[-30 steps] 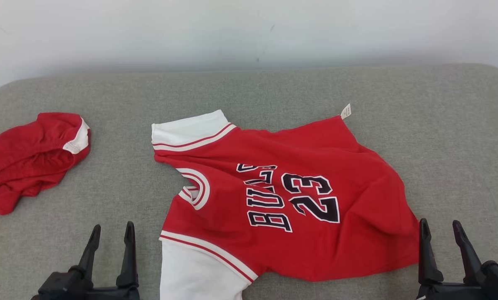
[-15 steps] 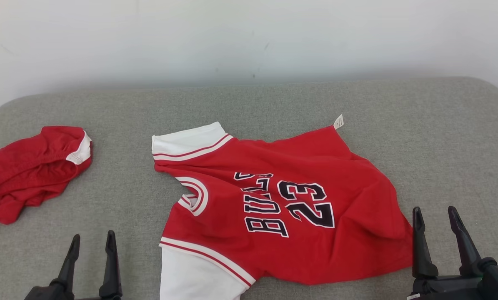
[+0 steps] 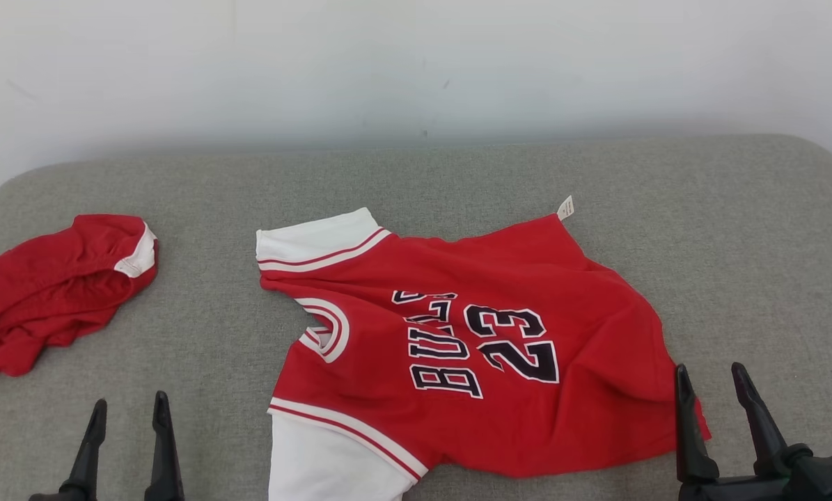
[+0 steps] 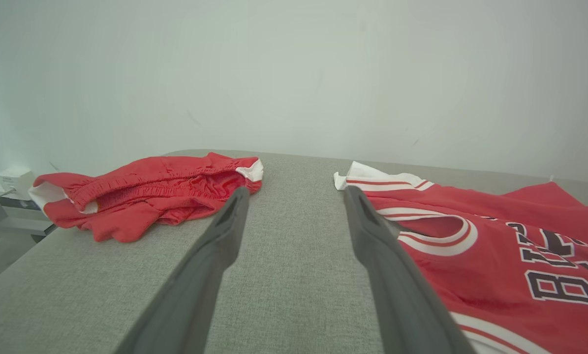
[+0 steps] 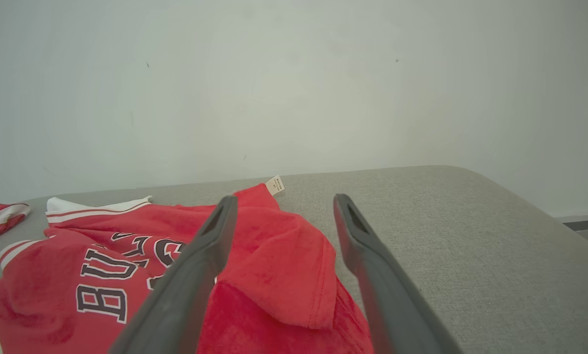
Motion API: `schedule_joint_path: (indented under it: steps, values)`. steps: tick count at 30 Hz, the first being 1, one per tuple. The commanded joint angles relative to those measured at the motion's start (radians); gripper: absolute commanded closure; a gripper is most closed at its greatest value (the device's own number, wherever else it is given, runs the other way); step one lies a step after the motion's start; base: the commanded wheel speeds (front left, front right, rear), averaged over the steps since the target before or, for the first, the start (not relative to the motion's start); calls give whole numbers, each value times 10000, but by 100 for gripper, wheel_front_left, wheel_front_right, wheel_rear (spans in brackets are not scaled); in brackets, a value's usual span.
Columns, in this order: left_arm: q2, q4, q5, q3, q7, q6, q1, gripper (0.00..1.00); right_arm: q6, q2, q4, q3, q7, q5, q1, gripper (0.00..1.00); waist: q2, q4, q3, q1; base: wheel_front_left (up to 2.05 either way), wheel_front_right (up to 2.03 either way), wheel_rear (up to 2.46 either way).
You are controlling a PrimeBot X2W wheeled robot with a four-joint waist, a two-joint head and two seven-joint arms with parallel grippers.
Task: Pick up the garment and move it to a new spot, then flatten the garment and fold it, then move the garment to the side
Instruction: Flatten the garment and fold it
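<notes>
1. Red shorts (image 3: pixel 53 285): these lie bunched well to the left of the jersey (image 3: pixel 499 362), apart from it. I treat them as not part of the current step.
2. Left tool (image 3: pixel 129 400): it is positioned left of the jersey's near white sleeve (image 3: pixel 325 459), over bare worktop (image 3: pixel 457 174). The jaws stand wide apart. It holds nothing and touches no cloth.
3. Jersey: it lies face up at the centre of the worktop, collar to the left and hem to the right. It is spread but not flat. Creases run across the right half, and the right wrist view shows the hem corner folded back on itself. A label (image 3: pixel 565 207) sticks up at the far hem corner.
4. Right tool (image 3: pixel 709 369): it is positioned at the jersey's near right hem corner, with its left finger over the red edge. The jaws stand wide apart and nothing is gripped. I cannot confirm contact with the cloth.
5. Step in hand, by my judgement: the approach to a grasp ahead of flattening. No fold has been made.
6. Next move, as I see it:
   - Lower the right tool onto the folded hem corner and close on one layer only.
   - Bring the left tool rightward to the near sleeve or shoulder.
   - Pull the two apart to take out the creases.
</notes>
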Motion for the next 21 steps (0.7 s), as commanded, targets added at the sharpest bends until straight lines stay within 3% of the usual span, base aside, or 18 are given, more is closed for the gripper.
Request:
schedule_joint_path:
  steps: [1, 21]
  values:
    - [12, -59, 58, -31, -33, 0, 138, 0, -23, -30, 57, 23, -57, 26, 55, 0, 0, 0, -5, 1, 0, 0, 0]
    - [719, -149, -468, -915, -33, -41, 404, 0, -23, -36, 497, 78, -77, -10, 86, 0, 0, 102, -106, 1, 0, 0, 0]
